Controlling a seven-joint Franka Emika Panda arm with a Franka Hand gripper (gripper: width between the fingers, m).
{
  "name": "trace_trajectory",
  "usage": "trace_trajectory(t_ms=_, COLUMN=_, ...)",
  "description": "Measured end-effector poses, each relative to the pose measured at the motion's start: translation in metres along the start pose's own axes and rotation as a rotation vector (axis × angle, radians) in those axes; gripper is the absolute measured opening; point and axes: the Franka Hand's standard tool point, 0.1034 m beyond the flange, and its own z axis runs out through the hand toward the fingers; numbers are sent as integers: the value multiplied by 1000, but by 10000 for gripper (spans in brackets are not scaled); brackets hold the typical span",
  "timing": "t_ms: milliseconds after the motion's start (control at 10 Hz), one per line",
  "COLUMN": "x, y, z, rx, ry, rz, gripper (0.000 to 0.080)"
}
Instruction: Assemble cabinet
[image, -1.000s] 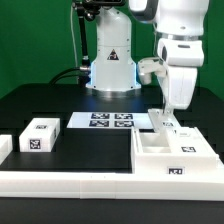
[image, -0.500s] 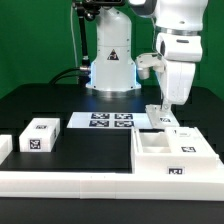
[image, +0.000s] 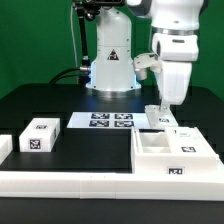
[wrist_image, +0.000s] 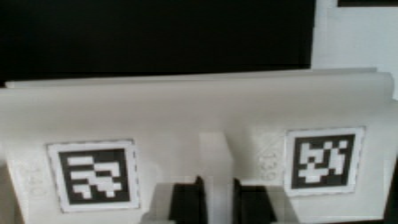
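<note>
The cabinet, a large white open box with tags, sits at the exterior view's right against the low white rail. My gripper hangs behind its far wall. In the wrist view the gripper has its two dark fingers close together with a thin white strip between them. They look shut on the thin upright fin of a white tagged plate, held in the air behind that wall. This plate is separate from the cabinet. Below the fingers lies a white face with two tags. A small white tagged block lies at the left.
The marker board lies flat in the middle behind the cabinet. A long low white rail runs along the front. Another white piece shows at the left edge. The robot's base stands at the back.
The arm's hand has risen a little and shifted slightly to the exterior view's left. The cabinet and the block have not moved.
</note>
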Motion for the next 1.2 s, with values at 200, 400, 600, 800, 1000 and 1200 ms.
trace_trajectory(t_ms=200, x=-14, y=7, z=0, rx=-27, ry=35, rz=23, gripper=59)
trace_trajectory(t_ms=400, x=-16, y=7, z=1, rx=-24, ry=34, rz=27, gripper=59)
trace_trajectory(t_ms=600, x=-18, y=9, z=-2, rx=-28, ry=30, rz=28, gripper=59)
trace_trajectory(t_ms=800, x=-20, y=13, z=-11, rx=-25, ry=19, rz=29, gripper=59)
trace_trajectory(t_ms=1000, x=-20, y=17, z=-13, rx=-24, ry=19, rz=30, gripper=59)
trace_trajectory(t_ms=1200, x=-19, y=16, z=-9, rx=-17, ry=21, rz=30, gripper=59)
